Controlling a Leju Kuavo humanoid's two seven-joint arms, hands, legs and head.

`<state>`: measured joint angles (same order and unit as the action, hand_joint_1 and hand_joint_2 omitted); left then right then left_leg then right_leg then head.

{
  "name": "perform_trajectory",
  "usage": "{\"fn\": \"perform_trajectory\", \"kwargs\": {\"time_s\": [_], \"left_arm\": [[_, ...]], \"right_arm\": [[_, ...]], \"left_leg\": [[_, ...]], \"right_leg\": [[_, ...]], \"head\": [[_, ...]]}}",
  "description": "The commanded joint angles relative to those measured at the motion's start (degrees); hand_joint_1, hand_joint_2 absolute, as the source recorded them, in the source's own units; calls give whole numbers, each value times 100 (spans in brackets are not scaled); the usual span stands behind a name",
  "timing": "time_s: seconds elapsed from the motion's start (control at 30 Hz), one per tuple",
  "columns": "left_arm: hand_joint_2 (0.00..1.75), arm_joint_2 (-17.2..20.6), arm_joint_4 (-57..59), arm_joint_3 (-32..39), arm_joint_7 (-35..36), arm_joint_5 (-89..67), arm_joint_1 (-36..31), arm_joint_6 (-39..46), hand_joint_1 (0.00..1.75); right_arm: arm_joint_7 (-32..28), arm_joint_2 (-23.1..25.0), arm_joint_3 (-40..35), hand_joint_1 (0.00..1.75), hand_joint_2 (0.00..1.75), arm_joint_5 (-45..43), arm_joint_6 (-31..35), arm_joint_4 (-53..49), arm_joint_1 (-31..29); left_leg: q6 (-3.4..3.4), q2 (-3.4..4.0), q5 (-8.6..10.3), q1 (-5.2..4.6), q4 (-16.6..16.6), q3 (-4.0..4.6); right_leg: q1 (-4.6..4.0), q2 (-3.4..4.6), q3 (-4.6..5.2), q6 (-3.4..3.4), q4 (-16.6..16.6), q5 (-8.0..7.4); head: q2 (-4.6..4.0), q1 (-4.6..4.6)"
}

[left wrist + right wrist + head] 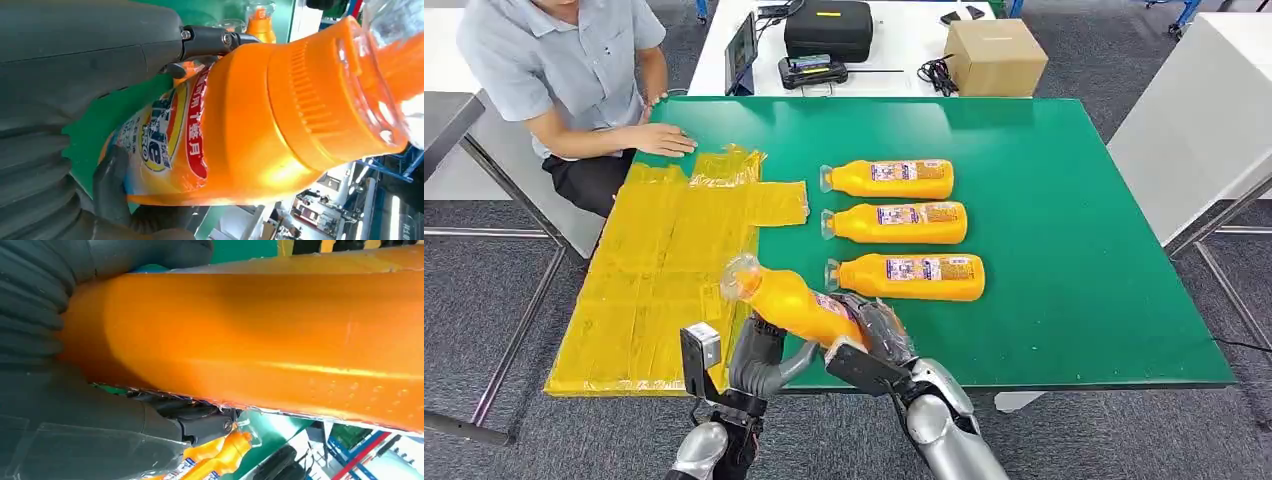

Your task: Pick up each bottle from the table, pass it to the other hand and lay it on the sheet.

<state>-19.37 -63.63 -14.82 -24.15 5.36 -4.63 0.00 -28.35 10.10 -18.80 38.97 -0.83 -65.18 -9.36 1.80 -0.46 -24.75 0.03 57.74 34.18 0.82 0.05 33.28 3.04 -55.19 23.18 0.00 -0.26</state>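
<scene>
One orange bottle (789, 297) is held clear of the green table (1074, 290) at its near edge, cap end aimed toward the yellow sheet (654, 270). It is grasped at the base by the right hand (879, 335) with the left hand (759, 360) still open beside it, as suits the hand-over. Three bottles (894, 222) are left lying in a row, caps toward the sheet, beside which a person's hand (664, 140) is rested.

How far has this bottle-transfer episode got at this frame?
Nothing is finished yet: the yellow taped sheet has no bottle on it. In hand: one orange plastic bottle is off the green table, with the right hand around it and the left hand still open beside it, mid-handover. Left: laying it down, then the three orange bottles in a row.
</scene>
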Motion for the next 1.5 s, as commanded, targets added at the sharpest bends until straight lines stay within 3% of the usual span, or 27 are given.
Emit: {"fn": "perform_trajectory", "kwargs": {"time_s": [0.03,0.27,0.33,0.37,0.4,0.43,0.5,0.57,0.6,0.63,0.7,0.73,0.77,0.8,0.87,0.93,0.97,1.5], "left_arm": [[175,-63,705,-312,145,260,-434,-101,0],[175,-63,843,-121,128,477,-531,0,0],[175,-63,803,-105,82,569,-527,-25,0],[175,-63,806,-80,124,695,-531,-11,17],[175,-63,823,-74,124,706,-540,-16,175],[175,-63,829,-41,75,696,-549,16,175],[175,-63,829,-41,75,696,-549,16,175],[175,-63,766,-19,-50,486,-531,46,175],[175,-63,692,5,-114,418,-510,79,175],[175,-63,633,25,-147,383,-492,56,175],[175,-63,633,25,-147,383,-492,56,175],[175,-63,605,47,-148,363,-482,46,175],[175,-63,547,49,-178,307,-456,33,175],[175,-63,419,49,-337,79,-402,-6,175],[175,-63,274,33,-101,247,-325,-200,175],[175,-63,207,49,-96,246,-281,-183,175],[175,-63,190,88,-91,230,-264,-144,175],[175,-54,83,220,-172,-263,-214,127,175]], "right_arm": [[73,-27,-276,136,175,-50,-12,327,-387],[149,-8,-615,136,175,120,54,194,-255],[185,-2,-657,127,175,131,131,303,-328],[202,-3,-669,113,175,157,150,373,-371],[207,2,-662,91,175,142,143,426,-395],[209,14,-651,79,175,158,188,519,-430],[209,14,-651,79,175,158,188,519,-430],[225,17,-640,59,175,198,249,584,-439],[289,4,-673,61,175,401,438,636,-462],[299,23,-659,79,175,452,456,697,-484],[299,23,-659,79,175,452,456,697,-484],[299,39,-645,91,175,447,455,723,-496],[291,50,-621,138,175,443,459,730,-484],[277,58,-608,145,175,493,501,708,-457],[268,55,-565,131,175,466,473,674,-417],[157,109,-418,14,175,218,395,627,-358],[150,108,-381,0,175,185,386,590,-336],[160,86,-181,0,175,67,382,414,-241]], "left_leg": [[-6,3,-3,1,0,-10],[-6,4,-3,4,-1,-5],[-9,5,-6,4,0,-13],[-6,2,-3,3,1,-8],[-8,3,-5,3,0,-11],[-12,6,-10,5,3,-20],[-9,10,-7,4,1,-16],[-9,6,-6,4,0,-16],[-7,2,-4,4,1,-8],[-10,7,-7,4,0,-16],[-9,8,-6,4,0,-12],[-6,5,-3,2,-1,-5],[-10,7,-7,5,1,-12],[-6,3,-3,4,0,-5],[-10,5,-10,4,3,-14],[-9,5,-9,4,3,-11],[-5,2,-3,4,0,-4],[-8,1,-7,2,0,-10]], "right_leg": [[-2,0,-10,-8,0,3],[-4,2,-7,-7,2,1],[-5,-1,-13,-11,0,6],[-4,-3,-8,-8,0,4],[-5,-2,-10,-11,-1,5],[-6,1,-18,-16,-4,10],[-5,5,-14,-13,-2,6],[-5,1,-17,-13,0,6],[-5,-2,-10,-10,0,4],[-5,2,-16,-13,-1,6],[-5,4,-12,-12,-1,5],[-3,2,-6,-8,0,2],[-6,2,-13,-13,-2,6],[-4,1,-7,-8,1,2],[-5,0,-14,-14,-4,9],[-5,1,-12,-12,-2,8],[-4,-1,-5,-7,1,4],[-3,-2,-11,-11,-2,9]], "head": [[0,0],[0,0],[0,0],[0,0],[0,0],[0,0],[0,0],[0,2],[0,0],[0,2],[0,2],[0,2],[0,0],[0,2],[0,2],[0,2],[0,2],[0,2]]}}
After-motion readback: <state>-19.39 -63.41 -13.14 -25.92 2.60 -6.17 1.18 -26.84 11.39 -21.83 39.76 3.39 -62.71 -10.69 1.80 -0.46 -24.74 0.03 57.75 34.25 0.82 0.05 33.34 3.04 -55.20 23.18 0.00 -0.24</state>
